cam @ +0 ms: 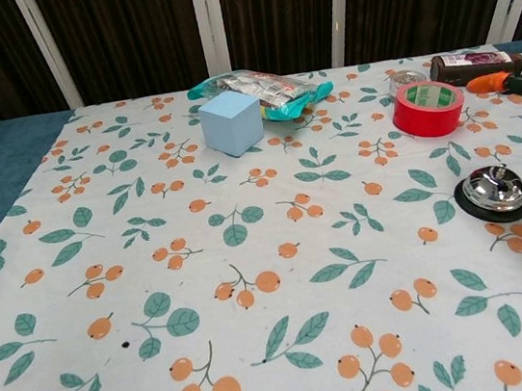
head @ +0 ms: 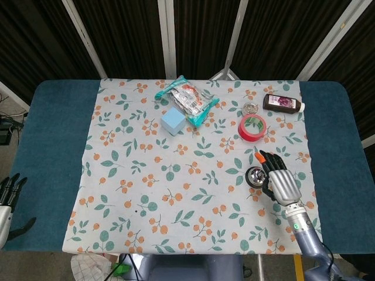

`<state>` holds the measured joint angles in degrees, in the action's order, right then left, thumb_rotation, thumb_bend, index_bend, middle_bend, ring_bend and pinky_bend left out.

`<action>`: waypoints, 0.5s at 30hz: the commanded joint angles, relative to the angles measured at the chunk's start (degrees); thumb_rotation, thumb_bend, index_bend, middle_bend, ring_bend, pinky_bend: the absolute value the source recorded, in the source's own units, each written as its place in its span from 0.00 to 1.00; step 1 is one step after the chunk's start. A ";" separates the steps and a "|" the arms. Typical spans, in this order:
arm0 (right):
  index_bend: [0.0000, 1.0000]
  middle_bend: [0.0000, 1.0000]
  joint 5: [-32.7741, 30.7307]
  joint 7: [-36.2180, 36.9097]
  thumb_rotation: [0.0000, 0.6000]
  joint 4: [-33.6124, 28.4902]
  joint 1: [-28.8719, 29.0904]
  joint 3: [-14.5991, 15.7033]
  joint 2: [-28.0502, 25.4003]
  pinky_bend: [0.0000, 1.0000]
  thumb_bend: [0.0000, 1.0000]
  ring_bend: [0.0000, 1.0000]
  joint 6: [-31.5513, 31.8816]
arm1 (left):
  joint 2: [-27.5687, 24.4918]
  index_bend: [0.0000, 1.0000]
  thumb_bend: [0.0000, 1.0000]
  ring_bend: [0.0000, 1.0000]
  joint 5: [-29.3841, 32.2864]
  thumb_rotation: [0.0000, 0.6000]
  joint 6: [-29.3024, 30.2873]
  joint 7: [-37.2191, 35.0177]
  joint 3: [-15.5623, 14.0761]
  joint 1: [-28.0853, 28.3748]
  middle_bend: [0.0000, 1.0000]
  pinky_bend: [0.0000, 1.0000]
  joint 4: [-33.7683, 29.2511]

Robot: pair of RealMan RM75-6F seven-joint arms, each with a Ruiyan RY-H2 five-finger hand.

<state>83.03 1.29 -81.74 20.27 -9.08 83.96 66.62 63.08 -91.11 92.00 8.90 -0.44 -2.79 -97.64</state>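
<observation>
Head view high above, looking steeply down on the whole surface, chest view low and close, facing across it toward dark curtains, both sharing the floral white cloth (head: 176,193) (cam: 263,351) and round silver call bell (head: 255,175) (cam: 490,192)
</observation>
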 commanded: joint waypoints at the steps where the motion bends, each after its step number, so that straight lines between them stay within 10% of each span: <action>1: 0.02 0.00 -2.22 -0.79 1.00 3.17 2.07 -0.91 3.13 0.00 1.00 0.00 -2.57 | -0.06 0.07 0.29 0.00 0.16 1.00 0.03 -0.17 0.09 0.01 0.00 0.09 -0.02; 15: 0.02 0.00 -2.78 6.37 1.00 16.36 6.70 -1.21 12.59 0.00 1.00 0.00 -6.43 | 0.19 0.07 0.29 0.00 1.43 1.00 -0.90 0.57 0.65 0.57 0.00 0.09 -0.13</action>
<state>80.08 6.65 -66.93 26.19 -10.51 95.32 60.95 63.24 -89.73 91.15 9.42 0.18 -2.26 -97.75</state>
